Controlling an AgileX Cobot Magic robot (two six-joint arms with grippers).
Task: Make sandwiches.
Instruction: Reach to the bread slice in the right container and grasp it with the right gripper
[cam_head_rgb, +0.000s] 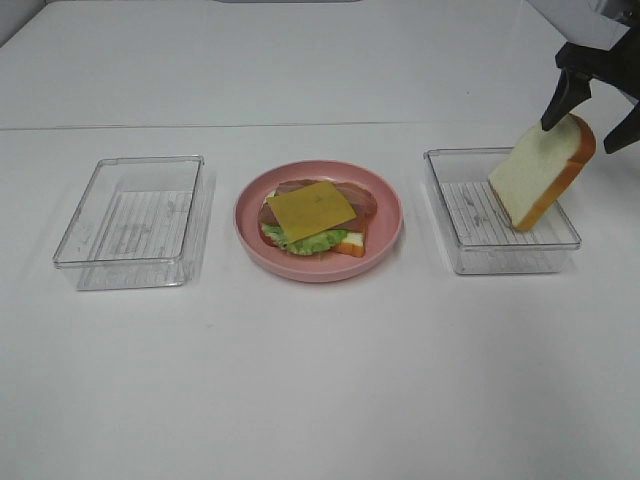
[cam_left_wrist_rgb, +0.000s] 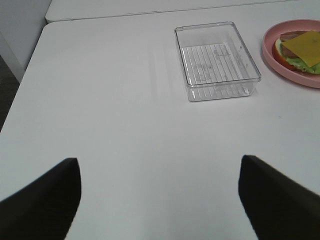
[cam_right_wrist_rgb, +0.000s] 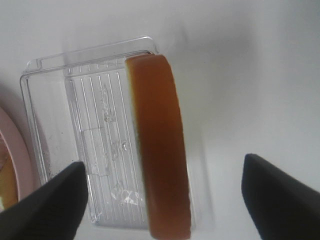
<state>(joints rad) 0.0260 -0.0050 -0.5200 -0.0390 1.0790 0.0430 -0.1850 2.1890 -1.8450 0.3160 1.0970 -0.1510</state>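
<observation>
My two clear trays flank the pink plate so each arm feeds it, and there the half-built sandwich waits, cheese over bacon and lettuce, while the last bread slice leans upright in my right tray under my spread right gripper.

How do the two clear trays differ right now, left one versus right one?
The left tray holds nothing, while the right tray has a bread slice standing tilted in it. No gripper is near the left tray, whereas the right gripper hangs open just above the bread in the right tray. Both are clear, rectangular, ribbed on the floor, and flank the pink plate.
</observation>
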